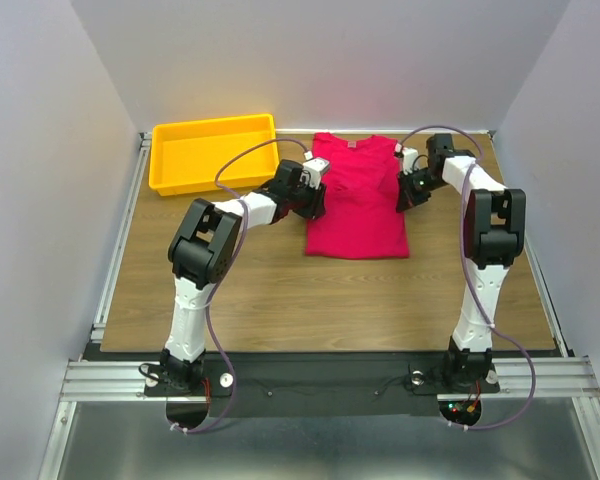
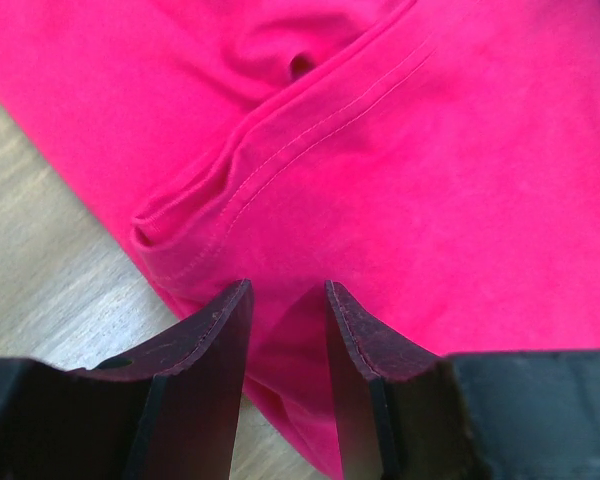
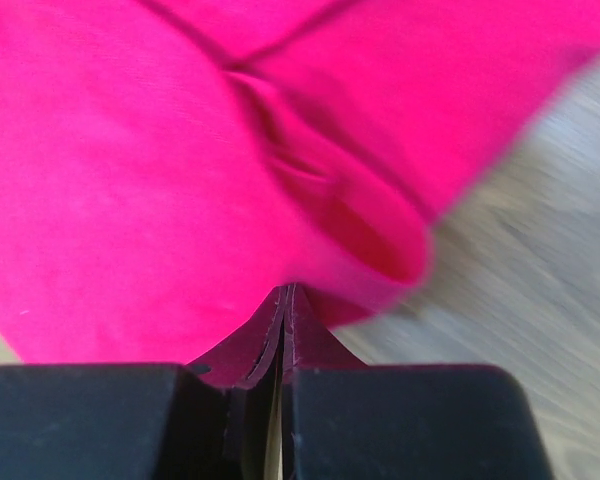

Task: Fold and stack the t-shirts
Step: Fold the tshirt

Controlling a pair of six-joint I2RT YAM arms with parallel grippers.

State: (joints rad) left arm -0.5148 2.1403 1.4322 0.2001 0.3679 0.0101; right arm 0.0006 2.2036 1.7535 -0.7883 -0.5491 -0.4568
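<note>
Trouble lies in an uneven grip: your right gripper (image 3: pixel 283 292) has its fingers together, seemingly pinching the right edge of the t-shirt (image 1: pixel 358 205), which lies flat at the far middle of the table (image 1: pixel 280 295) beside the yellow tray (image 1: pixel 170 165). Your left gripper (image 2: pixel 288 300) stands with fingers apart astride the sleeve hem; lift now and the cloth skews
</note>
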